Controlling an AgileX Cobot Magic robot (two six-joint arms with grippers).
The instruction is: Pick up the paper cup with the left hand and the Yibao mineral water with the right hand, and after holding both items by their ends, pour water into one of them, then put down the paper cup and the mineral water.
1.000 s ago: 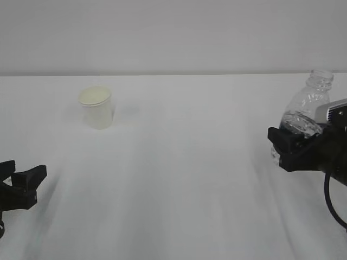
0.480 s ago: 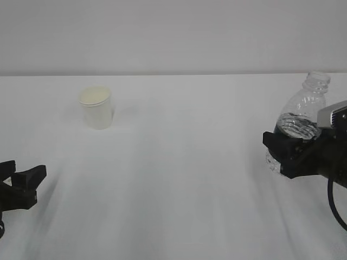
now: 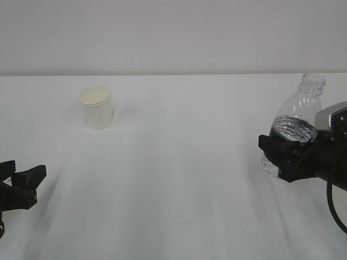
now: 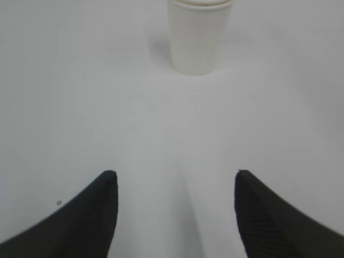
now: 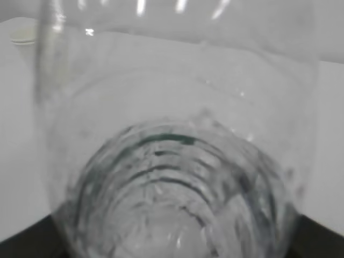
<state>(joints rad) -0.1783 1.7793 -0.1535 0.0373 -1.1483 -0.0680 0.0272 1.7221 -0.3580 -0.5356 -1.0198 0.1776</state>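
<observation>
The white paper cup (image 3: 96, 108) stands upright on the table at the far left; in the left wrist view it (image 4: 200, 37) is straight ahead, well beyond the fingertips. My left gripper (image 3: 24, 176) is open and empty, low at the near left (image 4: 174, 180). My right gripper (image 3: 279, 157) is shut on the lower body of the clear Yibao mineral water bottle (image 3: 301, 111). The bottle leans slightly, its capless neck up and to the right, with water inside. In the right wrist view the bottle (image 5: 177, 134) fills the frame, and only dark finger corners (image 5: 317, 239) show.
The white table (image 3: 184, 162) runs to a pale wall at the back. A wide stretch of tabletop lies between the cup and the bottle. The right arm's silver-grey wrist block (image 3: 333, 115) and cable sit at the right edge.
My right gripper has moved a little left with the bottle in it. The left gripper and the cup have not moved.
</observation>
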